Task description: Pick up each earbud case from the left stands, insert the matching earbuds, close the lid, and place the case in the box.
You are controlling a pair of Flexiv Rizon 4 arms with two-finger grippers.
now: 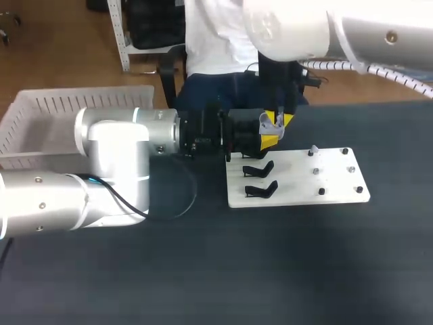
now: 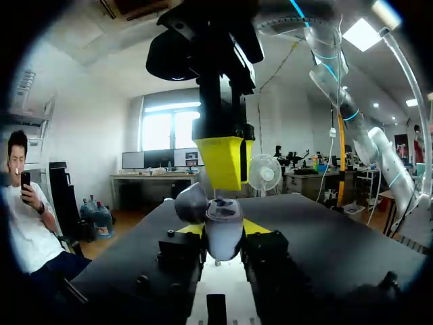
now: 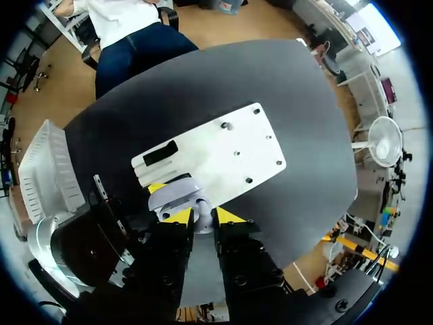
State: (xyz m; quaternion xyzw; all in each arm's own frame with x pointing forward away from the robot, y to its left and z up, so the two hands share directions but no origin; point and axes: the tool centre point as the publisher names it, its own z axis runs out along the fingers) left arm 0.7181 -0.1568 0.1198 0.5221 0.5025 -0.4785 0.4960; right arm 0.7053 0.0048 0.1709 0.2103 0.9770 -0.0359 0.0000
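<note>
A grey earbud case (image 1: 270,126) with its lid (image 2: 191,202) swung open sits between my left gripper's (image 2: 223,235) yellow-tipped fingers, which are shut on it just above the far-left corner of the white board (image 1: 304,181). My right gripper (image 1: 281,122) points straight down onto the open case (image 2: 224,220). In the right wrist view its fingers (image 3: 201,218) stand close together with a small grey piece, seemingly an earbud, pinched between them over the case (image 3: 174,196).
Two empty black stands (image 1: 258,169) (image 1: 261,189) rise from the board's left part, and small earbud pegs (image 1: 315,170) dot its right part. A white slatted box (image 1: 40,122) stands at the table's far left. A person sits behind the far edge.
</note>
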